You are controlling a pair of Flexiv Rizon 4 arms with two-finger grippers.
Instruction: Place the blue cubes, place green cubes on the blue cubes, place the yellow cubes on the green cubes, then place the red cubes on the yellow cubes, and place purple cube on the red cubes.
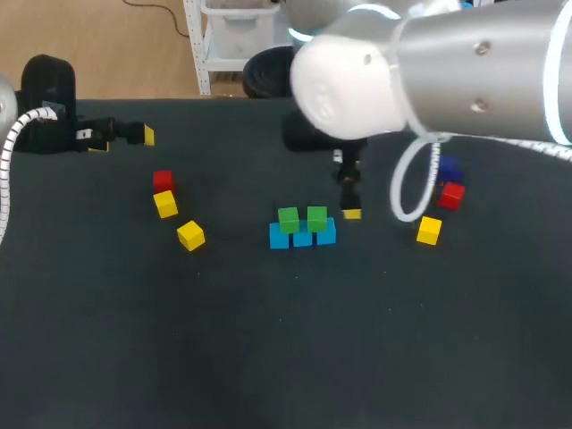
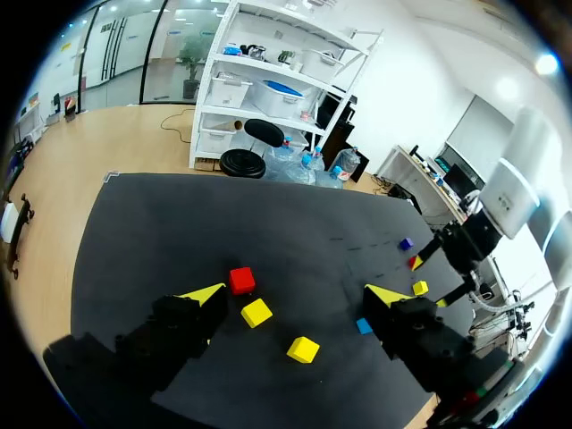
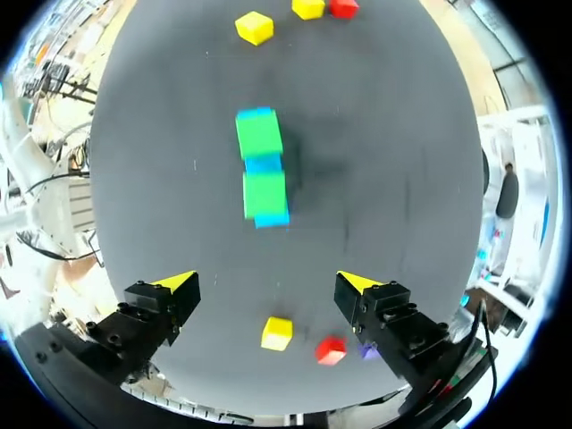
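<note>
Three blue cubes (image 1: 302, 238) sat in a row w/ small gaps near the middle of the table (image 1: 286, 357), w/ two green cubes (image 1: 288, 218) on top. In the R wrist view a strip of blue showed btwn the greens. R gripper (image 3: 268, 283) hung just beside the row's right end per the head view, fingers spread wide, nothing btwn them. Further right lay a yellow cube (image 1: 428, 231), w/ a red cube (image 1: 451, 195) just beside a purple cube (image 1: 447, 170) behind it. L gripper (image 2: 295, 295) was well apart at the table's far-left side, also wide open & empty. Ahead of it lay a 2nd red cube (image 1: 162, 180) just beside a 2nd yellow cube (image 1: 165, 204), and a 3rd yellow cube (image 1: 190, 235) near those.
</note>
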